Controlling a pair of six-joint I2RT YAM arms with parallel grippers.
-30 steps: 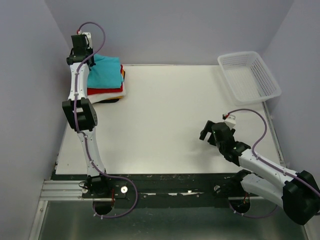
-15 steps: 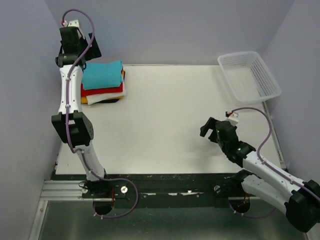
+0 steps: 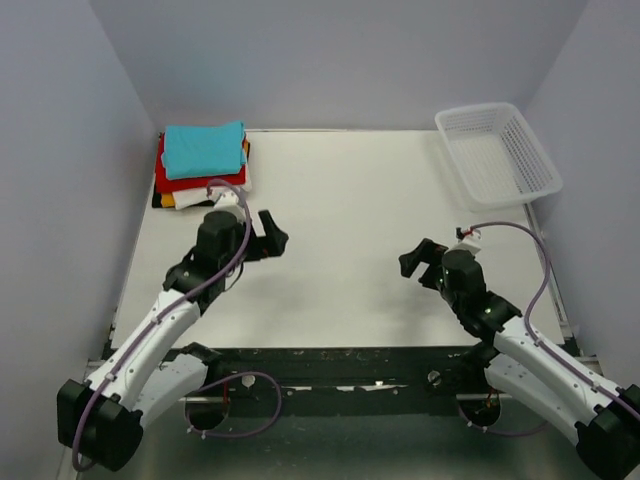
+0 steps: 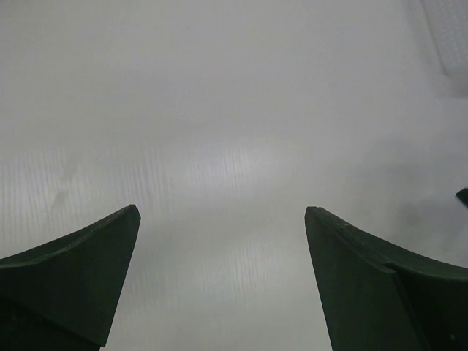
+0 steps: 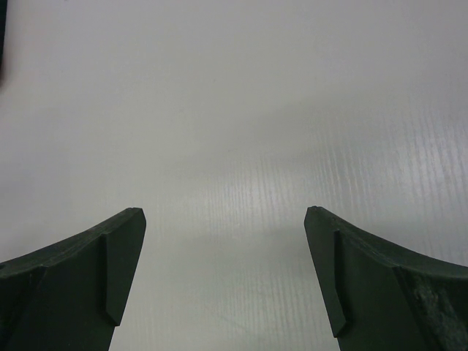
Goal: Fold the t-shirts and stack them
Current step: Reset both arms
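Top external — t-shirts [image 3: 204,150] outside mesh basket [image 3: 495,160]

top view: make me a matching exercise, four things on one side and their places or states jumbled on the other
1 turquoise t-shirt
2 red t-shirt
3 mesh basket
4 right fingers

A far right corner of the table
B open, nothing between them
C top of the stack
D directly under the top shirt

Pairs: 1-C, 2-D, 3-A, 4-B

Left arm [image 3: 165,320]: bent low, forearm reaching forward and to the right.
Left gripper [image 3: 265,238]: jaws spread wide, holding nothing.
Right arm [image 3: 520,350]: bent low, reaching forward-left.
Right gripper [image 3: 417,262]: jaws wide apart, empty.
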